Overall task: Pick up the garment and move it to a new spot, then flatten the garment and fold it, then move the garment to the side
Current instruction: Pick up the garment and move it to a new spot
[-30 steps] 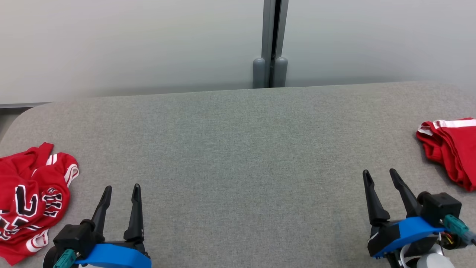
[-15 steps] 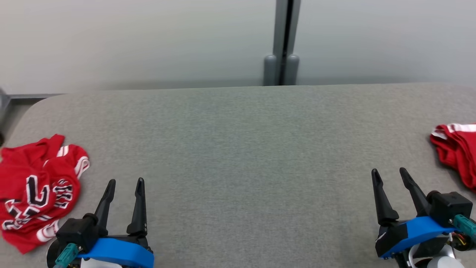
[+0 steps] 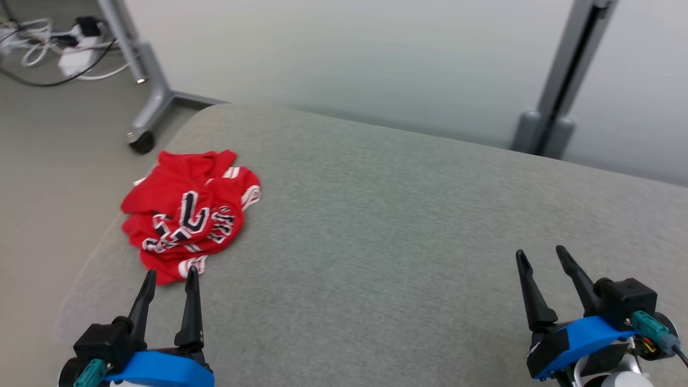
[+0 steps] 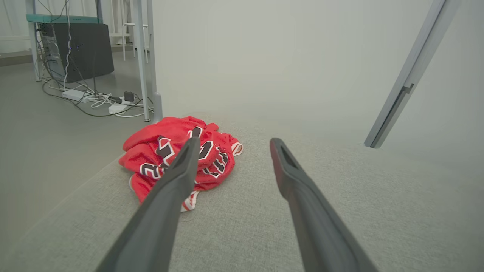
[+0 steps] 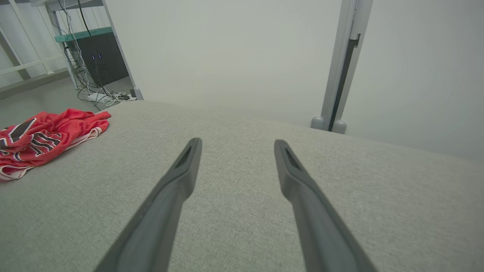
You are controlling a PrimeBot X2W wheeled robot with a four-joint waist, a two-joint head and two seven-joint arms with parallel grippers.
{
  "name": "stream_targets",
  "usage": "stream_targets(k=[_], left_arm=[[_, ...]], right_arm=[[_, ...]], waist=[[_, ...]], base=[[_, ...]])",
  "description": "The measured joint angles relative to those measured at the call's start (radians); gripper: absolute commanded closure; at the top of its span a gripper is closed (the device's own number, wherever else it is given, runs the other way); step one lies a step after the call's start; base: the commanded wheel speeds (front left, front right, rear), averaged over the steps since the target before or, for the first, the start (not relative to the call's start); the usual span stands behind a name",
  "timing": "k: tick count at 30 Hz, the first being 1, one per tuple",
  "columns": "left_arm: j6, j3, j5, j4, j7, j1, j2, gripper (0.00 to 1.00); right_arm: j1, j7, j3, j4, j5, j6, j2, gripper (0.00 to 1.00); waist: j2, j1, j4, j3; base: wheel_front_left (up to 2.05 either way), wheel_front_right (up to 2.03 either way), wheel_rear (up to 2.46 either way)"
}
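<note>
Okay, left pincer (image 3: 171,271) and right pincer (image 3: 540,251) gape empty, left still well short of the crumpled red jersey (image 3: 188,215) on the grey fabric bench (image 3: 376,215). Best reach in and bite a raised fold.

Soft even light, faint shadows, wide-angle warp

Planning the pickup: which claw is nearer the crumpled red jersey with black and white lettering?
Left. The left claw points at the crumpled red jersey, tips still well short of its near edge. The right claw is far off across the grey fabric surface.
</note>
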Motion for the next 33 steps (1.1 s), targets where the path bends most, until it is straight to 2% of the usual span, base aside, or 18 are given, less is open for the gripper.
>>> stream_targets(k=[6, 13, 18, 23, 29, 33], left_arm=[[0.004, 0.012, -0.006, -0.005, 0.0, 0.031, 0.0, 0.0], [0.007, 0.027, -0.011, -0.02, 0.0, 0.052, -0.004, 0.0], [0.004, 0.036, -0.012, -0.02, 0.0, 0.05, -0.003, 0.0], [-0.006, 0.081, -0.062, -0.038, 0.016, -0.011, 0.005, 0.0], [0.005, 0.148, -0.136, -0.028, 0.19, -0.188, 0.081, 0.0], [0.021, 0.211, -0.202, 0.059, 0.286, -0.29, 0.126, 0.0]], right_arm=[[-0.006, 0.003, 0.028, 0.005, 0.004, 0.0, 0.0, 0.0], [-0.012, 0.009, 0.037, 0.007, 0.006, 0.0, 0.0, 0.0], [-0.01, 0.009, 0.038, 0.011, 0.008, 0.0, -0.001, 0.0], [-0.007, 0.018, 0.043, -0.008, 0.008, 0.0, -0.001, 0.0], [-0.035, 0.037, 0.066, -0.054, 0.005, 0.0, -0.016, 0.0], [-0.068, 0.054, 0.099, -0.079, 0.003, 0.0, -0.026, 0.0]], waist=[[-0.0001, 0.0001, 0.1, 0.012], [0.0, 0.0001, 0.145, 0.035], [0.0, 0.0001, 0.143, 0.038], [0.0, 0.0001, 0.126, 0.06], [0.0, 0.0001, 0.092, 0.128], [0.0, 0.0002, 0.042, 0.189]], base=[[0.0, 0.0, 0.0], [0.0, 0.0, 0.0], [0.0, 0.0, 0.0], [0.0, 0.0, 0.0], [0.0, 0.0, 0.0], [0.0, 0.0, 0.0]])
